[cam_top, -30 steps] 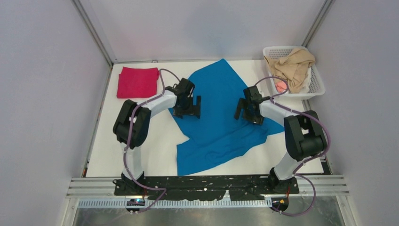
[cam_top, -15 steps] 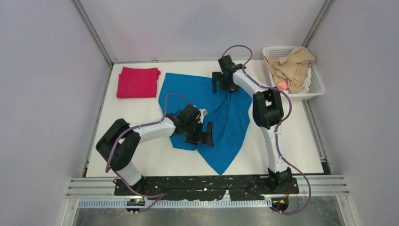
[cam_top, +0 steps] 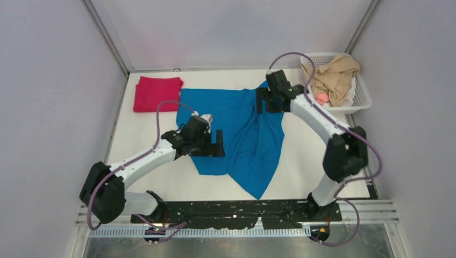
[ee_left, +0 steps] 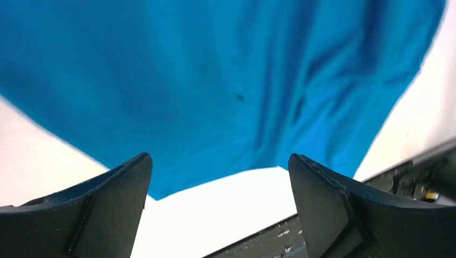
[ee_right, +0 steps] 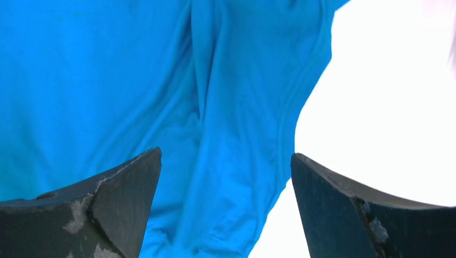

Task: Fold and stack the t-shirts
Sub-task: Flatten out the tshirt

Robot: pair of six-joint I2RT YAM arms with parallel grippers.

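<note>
The bright blue t-shirt (cam_top: 242,129) lies partly spread and creased on the white table, its lowest corner pointing at the near edge. It fills the left wrist view (ee_left: 215,86) and the right wrist view (ee_right: 161,107). The crimson t-shirt (cam_top: 157,93) lies folded at the far left. My left gripper (cam_top: 215,145) is open and empty over the shirt's lower left part. My right gripper (cam_top: 267,101) is open and empty over the shirt's far right corner, by a sleeve (ee_right: 301,97).
A white basket (cam_top: 363,97) holding beige and pink cloth (cam_top: 333,78) stands at the far right corner. Grey walls close in the table on three sides. The black base rail (cam_top: 236,208) runs along the near edge.
The left arm swung left and stretched out; its gripper shifted slightly up and left. The right gripper moved right and nearer along the shirt's far edge. The shirt spread wider at its far side.
</note>
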